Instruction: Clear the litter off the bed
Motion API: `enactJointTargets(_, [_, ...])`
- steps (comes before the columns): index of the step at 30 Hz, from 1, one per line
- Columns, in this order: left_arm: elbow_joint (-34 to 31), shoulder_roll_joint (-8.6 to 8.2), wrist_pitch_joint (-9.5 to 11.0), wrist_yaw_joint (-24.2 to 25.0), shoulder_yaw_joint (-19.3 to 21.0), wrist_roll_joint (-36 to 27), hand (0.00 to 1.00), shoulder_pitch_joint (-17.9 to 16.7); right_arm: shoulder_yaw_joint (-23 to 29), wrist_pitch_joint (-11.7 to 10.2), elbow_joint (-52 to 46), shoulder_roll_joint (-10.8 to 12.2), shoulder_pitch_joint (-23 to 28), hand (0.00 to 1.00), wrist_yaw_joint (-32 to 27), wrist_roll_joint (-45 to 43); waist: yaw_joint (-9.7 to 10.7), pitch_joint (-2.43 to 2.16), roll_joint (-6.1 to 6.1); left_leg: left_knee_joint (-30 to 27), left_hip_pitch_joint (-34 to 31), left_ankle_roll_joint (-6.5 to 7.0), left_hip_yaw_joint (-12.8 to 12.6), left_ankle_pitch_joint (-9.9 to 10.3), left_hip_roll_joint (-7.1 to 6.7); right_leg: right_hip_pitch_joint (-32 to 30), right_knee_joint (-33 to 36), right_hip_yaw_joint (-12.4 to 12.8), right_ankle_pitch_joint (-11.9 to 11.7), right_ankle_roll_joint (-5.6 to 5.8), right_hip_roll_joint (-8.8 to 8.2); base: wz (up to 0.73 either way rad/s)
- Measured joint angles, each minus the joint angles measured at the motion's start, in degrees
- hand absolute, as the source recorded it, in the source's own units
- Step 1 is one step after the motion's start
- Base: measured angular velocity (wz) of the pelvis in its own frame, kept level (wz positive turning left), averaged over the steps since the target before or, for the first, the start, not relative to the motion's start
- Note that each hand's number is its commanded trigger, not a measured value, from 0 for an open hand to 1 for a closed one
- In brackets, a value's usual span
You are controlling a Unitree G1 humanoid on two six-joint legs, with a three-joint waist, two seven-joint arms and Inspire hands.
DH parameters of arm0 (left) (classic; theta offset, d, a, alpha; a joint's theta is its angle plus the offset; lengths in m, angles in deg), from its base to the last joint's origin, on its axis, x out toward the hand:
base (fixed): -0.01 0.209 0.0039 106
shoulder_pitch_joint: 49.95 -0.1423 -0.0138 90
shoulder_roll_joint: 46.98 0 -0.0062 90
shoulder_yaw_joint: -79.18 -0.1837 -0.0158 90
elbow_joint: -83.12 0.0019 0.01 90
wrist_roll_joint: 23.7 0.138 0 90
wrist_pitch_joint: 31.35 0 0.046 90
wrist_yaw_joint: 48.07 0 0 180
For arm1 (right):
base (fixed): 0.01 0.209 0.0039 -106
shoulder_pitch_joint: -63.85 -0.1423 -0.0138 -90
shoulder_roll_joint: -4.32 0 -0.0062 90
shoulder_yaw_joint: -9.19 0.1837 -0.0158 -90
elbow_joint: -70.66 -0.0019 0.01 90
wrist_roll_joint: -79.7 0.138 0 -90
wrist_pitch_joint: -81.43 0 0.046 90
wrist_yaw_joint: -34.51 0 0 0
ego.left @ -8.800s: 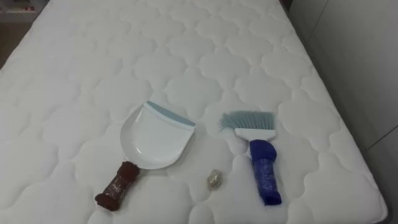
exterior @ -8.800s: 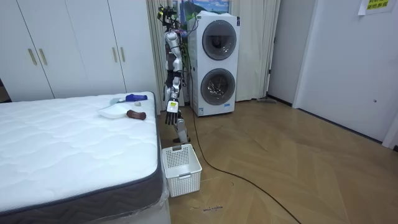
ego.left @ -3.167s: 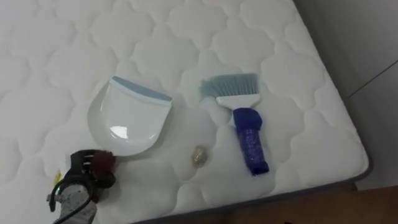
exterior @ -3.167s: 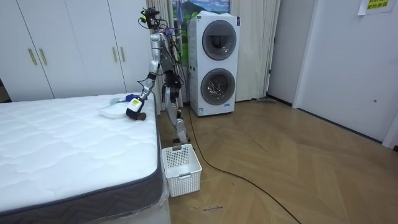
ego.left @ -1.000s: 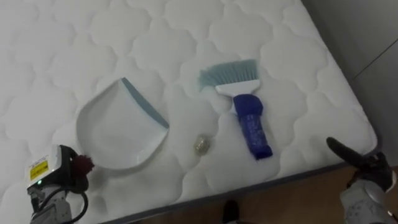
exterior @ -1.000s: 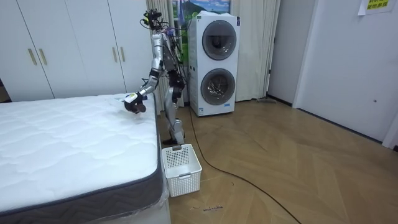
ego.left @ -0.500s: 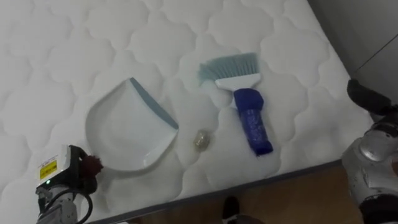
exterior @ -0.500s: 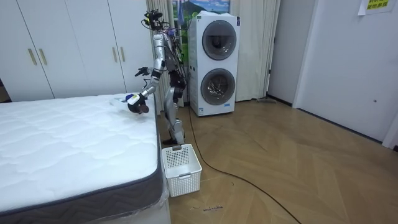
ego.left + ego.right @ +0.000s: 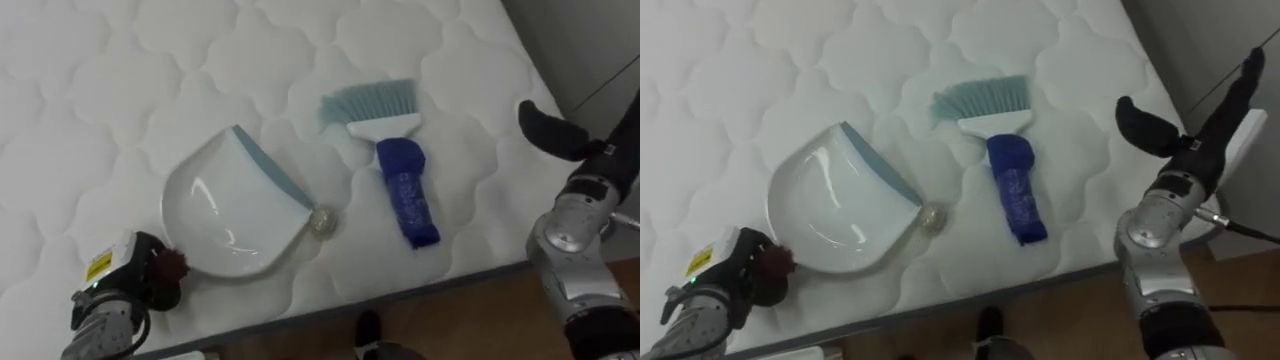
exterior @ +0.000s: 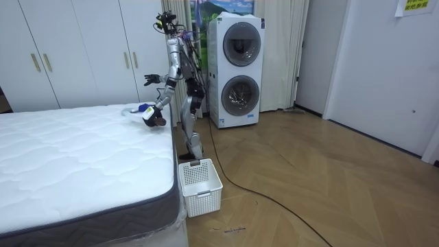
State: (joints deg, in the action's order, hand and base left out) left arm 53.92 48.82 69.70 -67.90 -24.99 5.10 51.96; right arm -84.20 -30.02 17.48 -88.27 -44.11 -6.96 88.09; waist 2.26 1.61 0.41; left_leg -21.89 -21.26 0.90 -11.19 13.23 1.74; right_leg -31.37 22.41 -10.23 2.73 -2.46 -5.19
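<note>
White wardrobes, stacked washers, wooden floor.

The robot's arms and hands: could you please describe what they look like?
Both forearms are silver-grey, rounded metal segments. The left hand is black, with a white tag bearing a yellow label at its back. The right hand is black too, with slim fingers; a thin dark cable runs by its wrist.
</note>
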Motion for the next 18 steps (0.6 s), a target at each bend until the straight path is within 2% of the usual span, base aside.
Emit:
enactJointTargets(3, [-1.2, 0.04, 0.3, 1.7, 0.0, -0.8, 1.0, -0.2, -0.6, -0.2, 0.8, 0.0, 0.0, 0.0, 0.9, 0.0, -1.3, 0.01, -0.02, 0.0, -0.8, 0.02, -0.3, 0.0, -0.02, -1.0, 0.3, -0.5, 0.0, -0.08, -0.73, 0.0])
enactJointTargets(9, [-2.2, 0.1, 0.3, 4.9, -0.2, -2.2, 1.0, 0.0, -2.5, -0.3, 3.8, 0.0, -0.1, 0.0, 2.8, 0.0, -2.7, 0.28, 0.31, 0.0, -1.6, 0.03, -0.6, 0.0, 0.58, -1.4, 0.1, -1.4, 0.1, -0.15, -0.91, 0.05])
enactJointTargets(12, [-2.3, 0.15, 0.2, 5.9, -0.1, -2.4, 1.0, 0.0, -2.6, -0.2, 4.5, 0.0, -0.2, 0.0, 3.0, 0.0, -2.7, 0.72, 0.79, -0.1, -2.0, 0.03, -1.1, 0.0, 0.61, -1.5, 0.2, -1.6, 0.3, 0.02, -1.15, 0.08])
enactJointTargets(14, [-2.4, 0.38, 0.2, 6.7, 0.0, -2.4, 1.0, 0.1, -2.6, -0.2, 5.1, 0.0, -0.3, 0.0, 3.3, 0.0, -2.8, 0.86, 0.86, -0.4, -2.4, 0.04, -1.5, 0.0, 0.62, -1.9, 0.4, -1.7, 0.4, 0.05, -1.34, 0.06])
enactJointTargets(18, [-2.4, 1.66, 0.6, 7.3, 0.0, -2.4, 1.0, -0.4, -2.5, -0.2, 6.1, -0.2, -0.3, 0.0, 5.6, 0.1, -2.7, 0.86, 0.83, -0.6, -3.2, 0.07, -3.1, 0.0, 0.58, -2.8, 0.9, -1.6, 0.6, 0.22, -1.66, 0.0])
